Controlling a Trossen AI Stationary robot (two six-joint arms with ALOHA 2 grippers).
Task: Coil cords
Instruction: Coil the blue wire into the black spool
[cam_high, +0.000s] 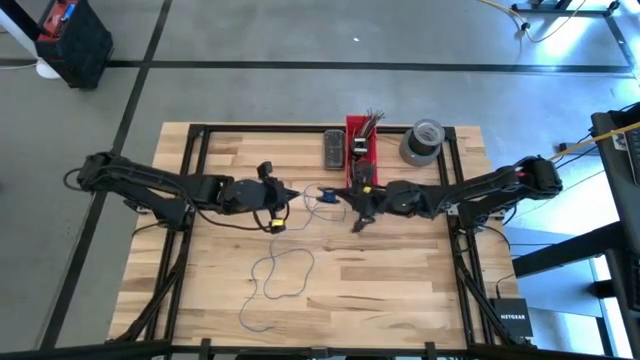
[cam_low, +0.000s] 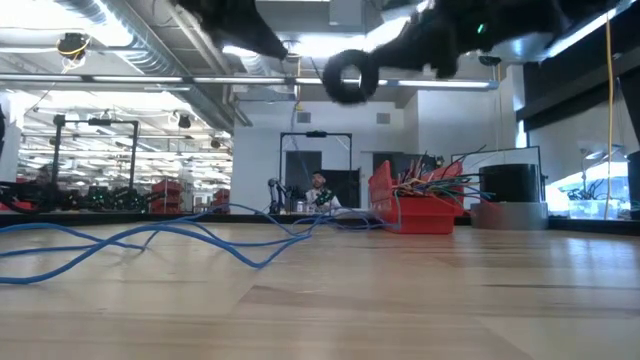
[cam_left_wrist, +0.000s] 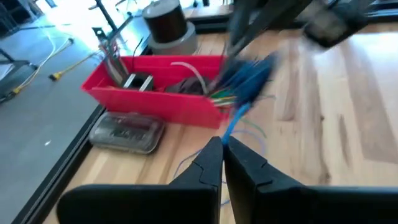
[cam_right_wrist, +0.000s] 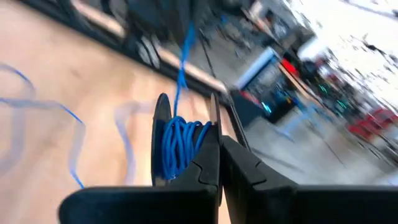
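Note:
A thin blue cord runs between my two grippers above the table's middle. Part of it is wound into a small coil (cam_high: 322, 196), which also shows in the right wrist view (cam_right_wrist: 180, 146). My right gripper (cam_high: 345, 200) is shut on that coil. My left gripper (cam_high: 300, 194) is shut on the cord a short way from the coil, on its left. The rest of the cord lies in loose loops (cam_high: 280, 272) on the near part of the table; these loops (cam_low: 200, 238) also show in the low view. My left gripper pinches the single blue strand (cam_left_wrist: 229, 127) between its two fingertips, coming nearly level from the table's left. The strand runs on from the tips to the coil (cam_left_wrist: 249, 78), clear of the table. My right gripper holds the coil of several turns (cam_right_wrist: 177, 149) at one side of the bundle. Its own finger (cam_right_wrist: 208, 162) hides the exact place of contact. The coil is lifted clear of the table, and one strand (cam_right_wrist: 185, 50) leads away from it toward the other arm.
A red bin (cam_high: 362, 150) with a bunch of multicoloured wire ends (cam_low: 430, 180) stands at the far edge. A dark case (cam_high: 334, 148) lies on its left and a grey tape roll (cam_high: 422, 142) on its right. Bare wood lies near and right of the loops.

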